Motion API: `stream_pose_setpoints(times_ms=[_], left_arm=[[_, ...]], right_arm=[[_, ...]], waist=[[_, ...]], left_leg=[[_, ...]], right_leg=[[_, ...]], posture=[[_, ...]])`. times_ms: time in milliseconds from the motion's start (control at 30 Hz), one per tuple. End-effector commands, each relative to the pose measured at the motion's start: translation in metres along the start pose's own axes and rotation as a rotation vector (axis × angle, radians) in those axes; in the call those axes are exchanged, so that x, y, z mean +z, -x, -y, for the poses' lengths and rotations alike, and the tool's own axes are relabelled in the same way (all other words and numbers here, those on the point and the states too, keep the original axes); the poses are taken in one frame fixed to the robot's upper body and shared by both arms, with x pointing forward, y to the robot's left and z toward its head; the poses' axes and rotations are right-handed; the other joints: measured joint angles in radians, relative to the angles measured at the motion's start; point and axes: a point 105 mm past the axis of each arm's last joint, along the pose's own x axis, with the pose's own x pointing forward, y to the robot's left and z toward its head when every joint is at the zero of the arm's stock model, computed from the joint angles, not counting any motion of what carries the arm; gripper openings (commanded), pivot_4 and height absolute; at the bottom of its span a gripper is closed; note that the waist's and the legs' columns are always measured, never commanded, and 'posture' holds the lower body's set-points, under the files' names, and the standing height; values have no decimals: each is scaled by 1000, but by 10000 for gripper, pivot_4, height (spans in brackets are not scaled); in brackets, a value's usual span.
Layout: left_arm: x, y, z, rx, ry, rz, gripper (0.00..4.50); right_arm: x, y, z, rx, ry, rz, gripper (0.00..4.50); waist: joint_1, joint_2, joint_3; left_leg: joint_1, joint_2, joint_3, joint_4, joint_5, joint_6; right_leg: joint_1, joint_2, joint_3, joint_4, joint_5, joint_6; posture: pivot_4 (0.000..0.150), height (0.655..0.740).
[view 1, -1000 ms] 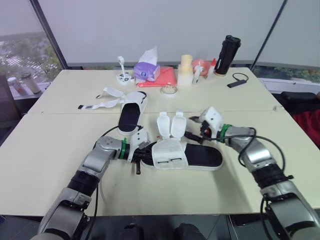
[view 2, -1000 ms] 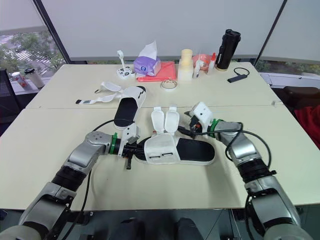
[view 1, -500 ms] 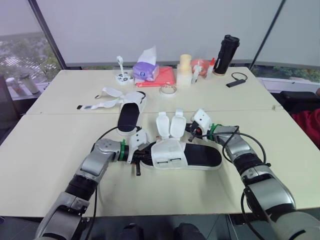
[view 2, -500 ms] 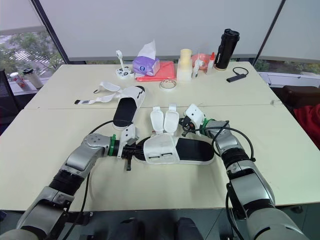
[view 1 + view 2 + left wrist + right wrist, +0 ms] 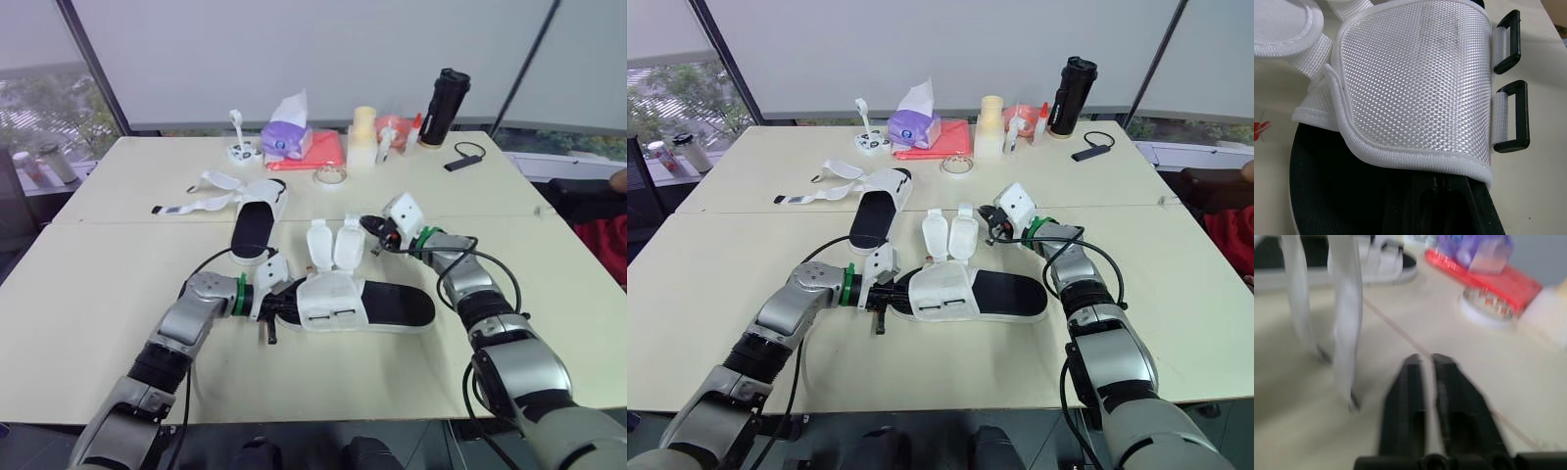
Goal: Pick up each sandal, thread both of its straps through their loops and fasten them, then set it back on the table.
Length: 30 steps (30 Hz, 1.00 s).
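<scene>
The near sandal point(image 5: 387, 305) lies flat on the cream table point(image 5: 88, 294), front and centre, with its toe toward the robot's left. It has a smooth black sole and a broad white upper point(image 5: 1415, 83) of coarse woven mesh, edged with a rolled fabric binding. Its two straps point(image 5: 320, 245), soft white tabs with rounded ends, stand flipped up on the far side, unfastened. On the near side, two flat rectangular black loops point(image 5: 1513, 117) sit empty on short webbing tabs.

The left gripper point(image 5: 274, 305) is at the toe. Its fingers are pressed together on the sole and reach under the upper; I cannot tell whether they pinch anything. The right gripper point(image 5: 1425, 364) hovers over the table just beside the strap tips, its jaws drawn together with nothing between them.

As I judge it, the main risk lies with that right gripper. If it goes in closed, it will likely knock the limp straps flat rather than catch one. The loops look narrow for such wide, floppy webbing, so a strap end could fold or snag at the slot. With contact only at the toe, the heel could pivot when a strap is pulled.

The second sandal point(image 5: 257, 217) lies farther back to the left, its straps loose on the table. A purple tissue box point(image 5: 287, 140) and a black bottle point(image 5: 443, 108) stand along the far edge.
</scene>
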Motion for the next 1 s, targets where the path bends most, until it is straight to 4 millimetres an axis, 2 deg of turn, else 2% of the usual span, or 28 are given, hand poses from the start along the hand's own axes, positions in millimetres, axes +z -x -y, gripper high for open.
stream_pose_setpoints(times_ms=[33, 133, 300, 533, 633, 833, 1000], left_arm=[[-11, -1, 7, -14, 25, -31, 0], [-12, -1, 7, -14, 28, -32, 0], [-13, -1, 8, -14, 28, -36, 0], [-12, -1, 8, -7, 25, -36, 0], [-13, 2, 8, 1, 27, -39, 0], [-15, 5, 10, 10, 34, -41, 0], [-13, 2, 10, 11, 35, -34, 0]], right_arm=[[-7, 9, 3, 19, -10, -27, 24138], [-9, 12, -3, 62, -53, -24, 38901], [4, 8, -17, 154, -175, 65, 38901], [8, -17, -32, 187, -229, 49, 38901], [8, -22, -30, 160, -215, 39, 30794], [6, -22, -26, 145, -182, 29, 403], [17, -22, -18, 100, -87, 63, 403]], waist=[[-1, 0, 0], [-2, 0, 0], [-2, 0, 0], [-1, 0, 0], [-1, 0, 0], [-3, 0, 0], [-3, 0, 0]], left_leg=[[0, 0, 0, 0, 0, 0], [0, 0, 0, 0, 0, 0], [0, 0, 0, 0, 0, 0], [0, 0, 0, 0, 0, 0], [0, 0, 0, 0, 0, 0], [0, 0, 0, -1, 0, 0], [0, 0, 0, -1, 0, 0]], right_leg=[[0, 0, 0, 0, 0, 0], [0, 0, 0, 0, 0, 0], [0, 0, 0, 0, 0, 0], [0, 0, 0, 0, 0, 0], [0, 0, 0, 0, 0, 0], [0, 0, 0, 0, 0, 0], [0, 0, 0, 0, 0, 0]], posture=[[1500, 7400], [1500, 7400], [1500, 7400], [1500, 7400], [1500, 7400], [1500, 7400], [1500, 7400]])
